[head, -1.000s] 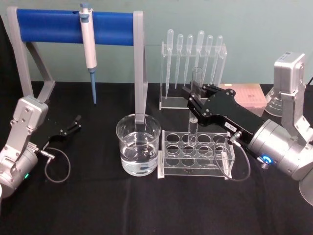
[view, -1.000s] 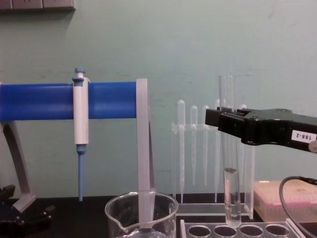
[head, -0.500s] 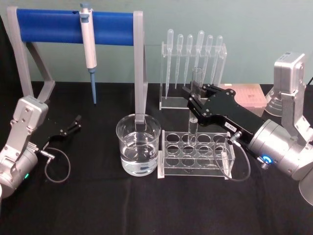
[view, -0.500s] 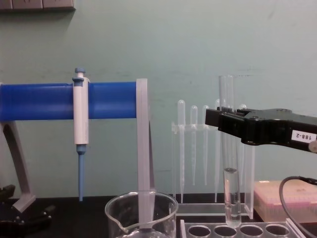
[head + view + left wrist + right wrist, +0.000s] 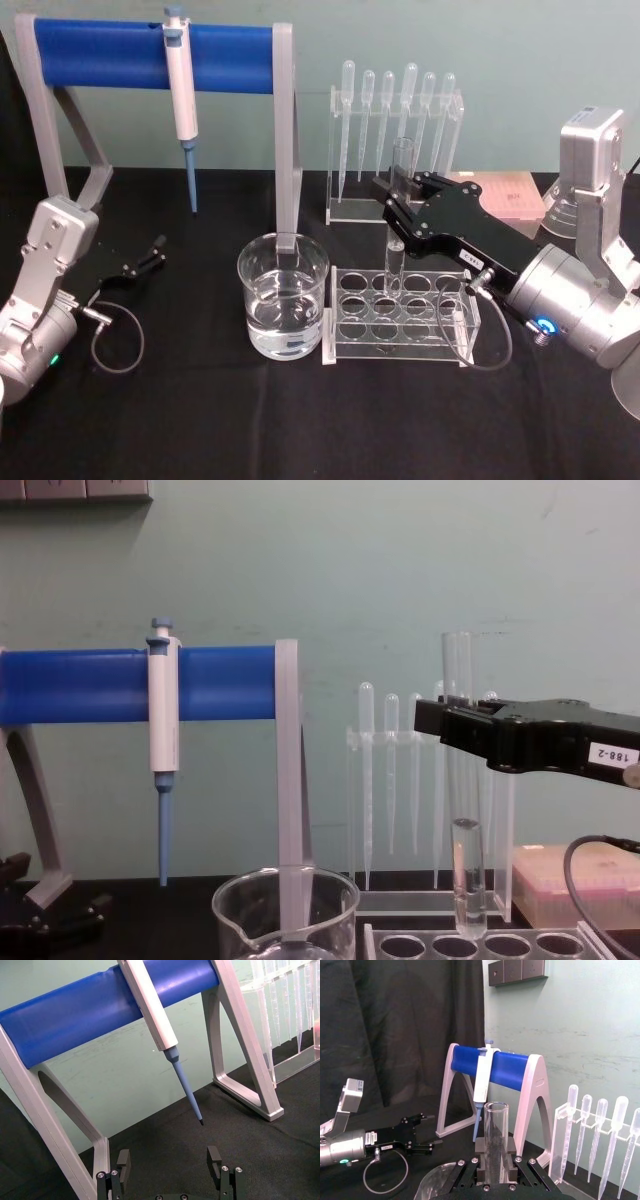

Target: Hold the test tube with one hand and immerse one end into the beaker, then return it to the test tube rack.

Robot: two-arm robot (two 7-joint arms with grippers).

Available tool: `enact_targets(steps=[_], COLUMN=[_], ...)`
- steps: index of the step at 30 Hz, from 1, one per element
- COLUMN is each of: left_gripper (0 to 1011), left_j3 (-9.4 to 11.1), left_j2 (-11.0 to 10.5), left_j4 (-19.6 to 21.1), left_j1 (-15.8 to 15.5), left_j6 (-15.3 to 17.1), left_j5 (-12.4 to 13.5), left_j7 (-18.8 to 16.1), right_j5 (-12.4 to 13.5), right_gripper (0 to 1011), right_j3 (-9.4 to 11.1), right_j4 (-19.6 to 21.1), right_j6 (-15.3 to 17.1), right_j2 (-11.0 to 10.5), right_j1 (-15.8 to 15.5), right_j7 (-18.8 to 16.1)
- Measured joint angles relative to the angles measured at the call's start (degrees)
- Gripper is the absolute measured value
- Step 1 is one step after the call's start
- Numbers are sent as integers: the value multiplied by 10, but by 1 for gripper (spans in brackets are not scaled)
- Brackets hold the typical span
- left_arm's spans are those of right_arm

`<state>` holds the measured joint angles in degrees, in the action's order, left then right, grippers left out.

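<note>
I am clamping my right gripper point(image 5: 397, 195) on the test tube point(image 5: 393, 258), holding it upright, round end just over the test tube rack point(image 5: 460, 325), probably clear for carrying toward the beaker point(image 5: 246, 272) alongside. My left gripper point(image 5: 150, 252) is resting far left, fingers apart.

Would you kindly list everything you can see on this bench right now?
tube: 1, clear, upright in the right gripper, lower end just above the rack's back row
beaker: 1, clear, partly filled with clear liquid, left of the rack
rack: 1, clear, table centre
pipettes: 6, frosted, hanging in the holder behind the rack
holder: 1, clear, at the back
pipettor: 1, white with blue tip, hanging on the stand
stand: 1, blue bar on grey legs, back left
box: 1, pink, back right
table: 1, black
left gripper: 1, black, open, low at the table's left
right gripper: 1, black, shut on the tube
</note>
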<state>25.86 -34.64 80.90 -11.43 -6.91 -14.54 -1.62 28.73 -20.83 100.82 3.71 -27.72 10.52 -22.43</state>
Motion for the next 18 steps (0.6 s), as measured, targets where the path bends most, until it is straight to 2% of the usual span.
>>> enact_targets(steps=[18], left_gripper=[1000], left_j3=[0], left_j2=[0], left_j4=[0], left_j1=[0], left_j6=[0], left_j5=[0], left_j7=[0], right_j5=[0], right_gripper=[224], right_j3=[0], right_j4=[0], right_j6=[0], right_j2=[0], right_j1=[0], right_j7=[0])
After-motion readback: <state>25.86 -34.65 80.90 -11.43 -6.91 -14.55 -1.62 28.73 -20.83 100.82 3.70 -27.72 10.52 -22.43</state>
